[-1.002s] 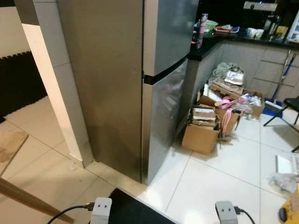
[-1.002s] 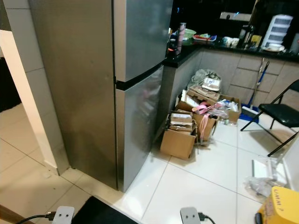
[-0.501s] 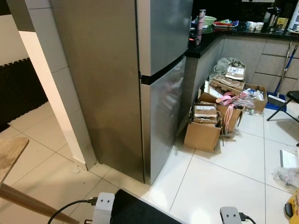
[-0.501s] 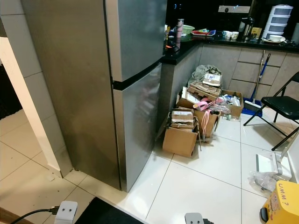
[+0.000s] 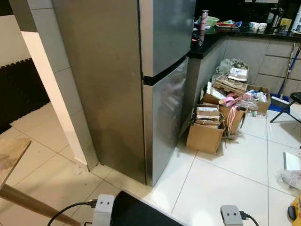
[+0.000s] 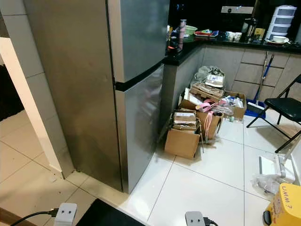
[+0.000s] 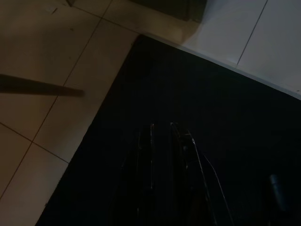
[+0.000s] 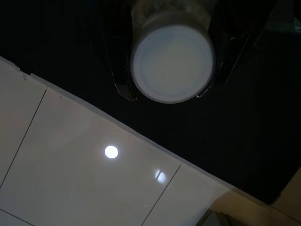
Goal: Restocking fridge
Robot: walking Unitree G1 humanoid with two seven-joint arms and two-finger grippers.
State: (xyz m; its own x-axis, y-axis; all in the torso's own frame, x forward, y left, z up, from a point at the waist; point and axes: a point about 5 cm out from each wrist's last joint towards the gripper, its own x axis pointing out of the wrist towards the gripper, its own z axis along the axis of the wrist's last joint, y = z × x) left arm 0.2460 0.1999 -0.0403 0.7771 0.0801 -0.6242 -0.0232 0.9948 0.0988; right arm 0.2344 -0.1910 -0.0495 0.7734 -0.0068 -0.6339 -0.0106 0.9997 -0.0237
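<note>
Tall steel fridge [image 5: 141,84], doors closed, long axis upright, standing beside counter [image 5: 207,44] and cardboard boxes [image 5: 207,127]; right gripper [image 8: 171,92] fingers clasp white-lidded jar [image 8: 172,59] above black mat [image 8: 244,141]; left gripper [image 7: 164,155] fingers pressed together.

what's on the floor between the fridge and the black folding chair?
Open cardboard boxes of clutter sit there on white tile, right of the fridge and left of the chair, seen in both eye views.
</note>
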